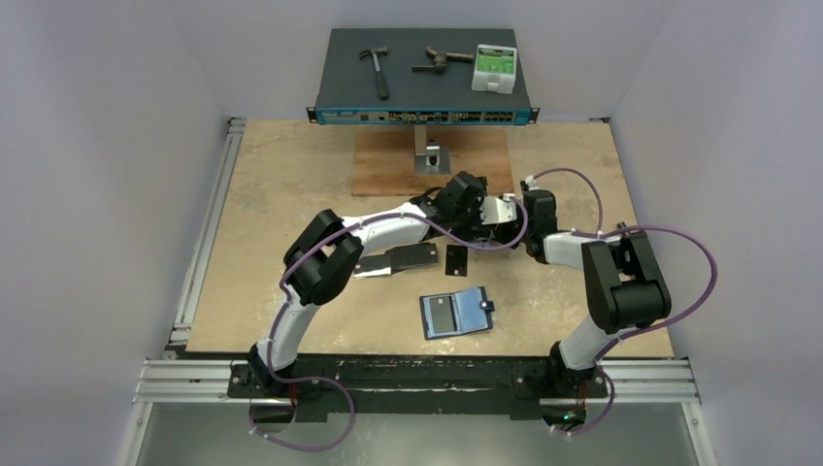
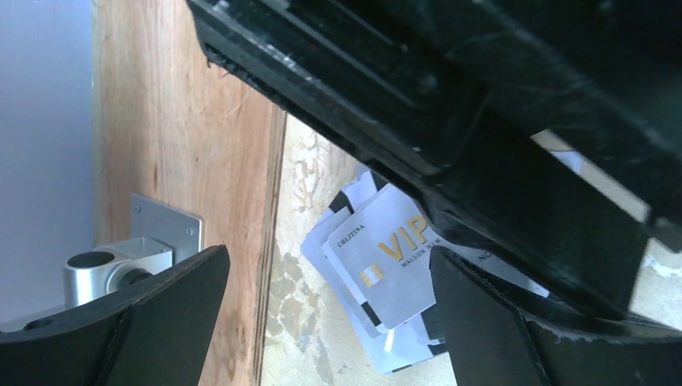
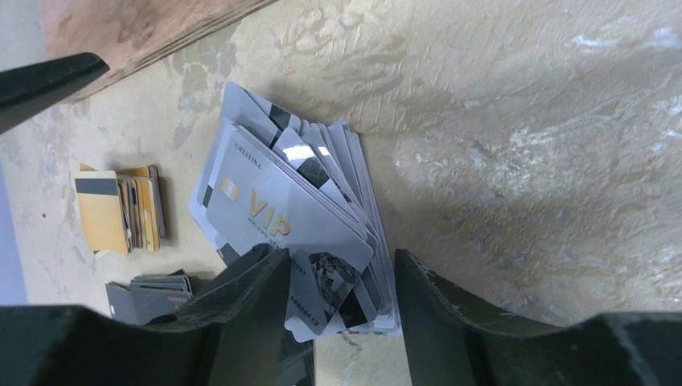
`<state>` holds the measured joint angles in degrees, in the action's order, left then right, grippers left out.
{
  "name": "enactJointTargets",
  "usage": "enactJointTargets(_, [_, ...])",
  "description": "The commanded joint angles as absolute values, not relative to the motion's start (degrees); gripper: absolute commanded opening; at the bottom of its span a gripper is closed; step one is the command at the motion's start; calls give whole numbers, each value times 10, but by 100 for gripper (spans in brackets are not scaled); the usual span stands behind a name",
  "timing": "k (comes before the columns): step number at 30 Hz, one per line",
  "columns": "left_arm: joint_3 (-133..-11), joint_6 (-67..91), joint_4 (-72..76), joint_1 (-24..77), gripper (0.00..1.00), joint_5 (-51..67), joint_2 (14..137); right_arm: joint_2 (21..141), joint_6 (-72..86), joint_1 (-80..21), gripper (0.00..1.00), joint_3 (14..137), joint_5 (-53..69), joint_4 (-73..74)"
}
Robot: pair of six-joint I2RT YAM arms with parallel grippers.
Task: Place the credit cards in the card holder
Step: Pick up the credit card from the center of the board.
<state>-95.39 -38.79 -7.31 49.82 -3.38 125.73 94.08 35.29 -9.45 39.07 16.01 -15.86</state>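
A fanned pile of silver-grey credit cards, a VIP card on top, lies on the table in front of the wooden board. My right gripper is closing on the pile's near end, a finger at each long edge. The pile still rests on the table. My left gripper hangs wide open just above the same silver cards, holding nothing. A gold-yellow stack and a dark stack lie beside the silver pile. The navy card holder lies open nearer the arm bases. Two black cards lie flat between it and the grippers.
A wooden board carrying a metal bracket lies just behind the grippers. A network switch stands at the back, with a hammer and other items on top. Both arms crowd together over the silver pile.
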Motion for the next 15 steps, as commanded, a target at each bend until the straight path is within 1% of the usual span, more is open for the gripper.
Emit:
enactJointTargets(1, [-968,-392,-87,504,96,-19,1263,928,361,-95,47,381,148,-158])
enactJointTargets(5, [-963,-375,-104,498,96,-14,1244,921,363,-93,42,371,130,-157])
enactJointTargets(11, [-926,-357,-110,482,96,-8,1201,889,367,-79,39,349,111,-148])
enactJointTargets(15, [-925,-347,-123,469,96,-8,1193,872,367,-72,40,343,102,-138])
